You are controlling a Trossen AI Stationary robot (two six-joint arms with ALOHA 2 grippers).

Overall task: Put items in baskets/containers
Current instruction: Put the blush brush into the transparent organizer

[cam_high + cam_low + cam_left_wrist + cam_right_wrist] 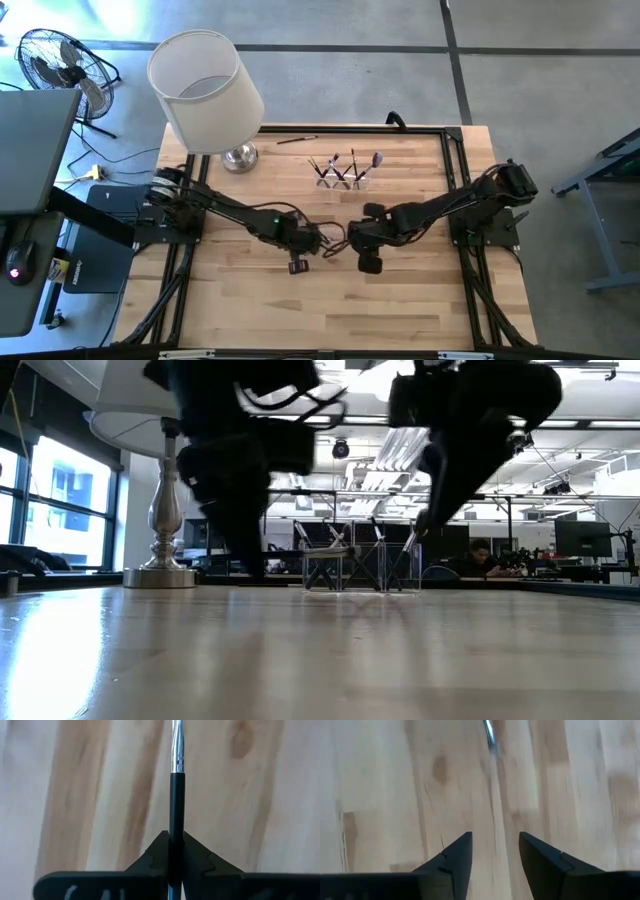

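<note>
My left gripper (176, 865) is clenched on a brush (176, 785), its handle running straight out between the fingers. The right gripper (495, 862) stands released just beside. The clear holder (343, 178) lies beyond both, seemingly nearer the right.

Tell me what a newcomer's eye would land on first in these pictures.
The big white lampshade at the table's far left corner dominates. Next come the two dark arms meeting mid-table: the left claw is shut on a slim makeup brush, while the right claw stands open and empty above bare wood. Beyond them, near the far edge, a small clear holder already bristles with brushes.
</note>
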